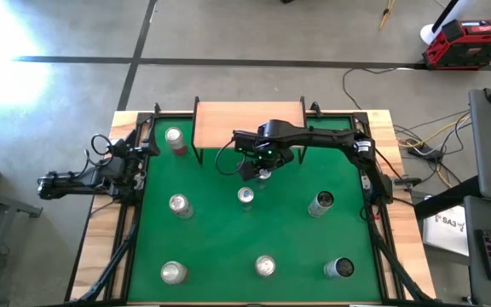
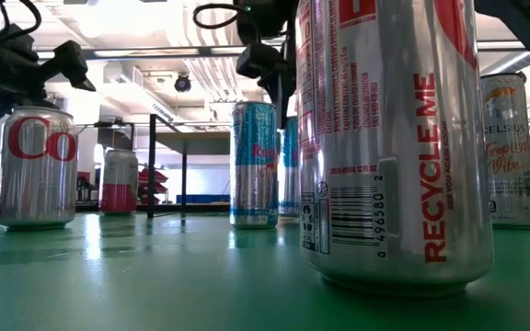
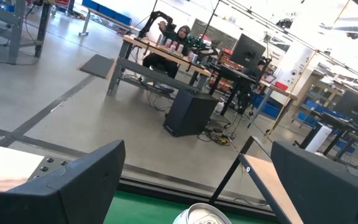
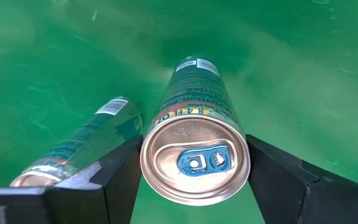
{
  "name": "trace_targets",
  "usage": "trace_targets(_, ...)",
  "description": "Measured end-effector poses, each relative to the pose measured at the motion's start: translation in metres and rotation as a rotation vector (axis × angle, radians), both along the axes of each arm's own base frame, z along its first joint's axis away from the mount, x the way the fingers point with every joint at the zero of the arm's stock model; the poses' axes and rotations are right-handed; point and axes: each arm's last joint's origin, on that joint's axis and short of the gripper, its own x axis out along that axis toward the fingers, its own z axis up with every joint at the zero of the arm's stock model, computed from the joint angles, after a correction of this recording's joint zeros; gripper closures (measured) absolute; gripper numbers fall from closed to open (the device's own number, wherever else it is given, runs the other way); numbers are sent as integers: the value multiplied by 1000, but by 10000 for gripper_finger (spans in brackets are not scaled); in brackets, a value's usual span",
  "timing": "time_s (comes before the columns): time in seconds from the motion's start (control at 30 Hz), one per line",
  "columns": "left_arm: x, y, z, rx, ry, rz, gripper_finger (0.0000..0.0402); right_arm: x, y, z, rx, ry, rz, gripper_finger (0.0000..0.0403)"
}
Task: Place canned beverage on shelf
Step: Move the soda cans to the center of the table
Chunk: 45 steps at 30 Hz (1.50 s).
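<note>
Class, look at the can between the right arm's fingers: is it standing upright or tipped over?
Upright. The right wrist view looks down on the slim can, its blue-tabbed lid facing up, between the right tool fingers; the high view shows only its round top.

We see the shelf [image 1: 250,124] at the mat's [image 1: 220,243] twelve o'clock edge. One can [image 1: 176,139] stands at its nine o'clock, another can [image 1: 245,196] at its six, beneath the right gripper [image 1: 262,170].

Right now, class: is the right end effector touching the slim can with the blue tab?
Touching. In the right wrist view, the right end effector has a dark finger pressed against each side of the slim can, with no gap showing.
</note>
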Motion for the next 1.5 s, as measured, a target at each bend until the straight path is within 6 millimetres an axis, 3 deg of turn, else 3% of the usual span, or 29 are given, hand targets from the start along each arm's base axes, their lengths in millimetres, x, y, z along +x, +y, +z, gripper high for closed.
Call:
trace_targets(0.2, 0, 0, 0, 0, 0, 0, 13, -1, 0, 0, -3, 3, 15, 151)
trace_targets(0.53, 0, 0, 0, 0, 1, 0, 13, -5, 0, -2, -37, 47, -15, 80)
trace_targets(0.8, 0, 0, 0, 0, 0, 0, 13, -20, 23, 22, -115, 76, -65, 43)
trace_targets(1.07, 0, 0, 0, 0, 0, 0, 13, -56, 57, 56, -284, 87, -177, 42)
trace_targets(1.5, 0, 0, 0, 0, 0, 0, 13, -138, 59, 51, -287, 131, -488, 42)
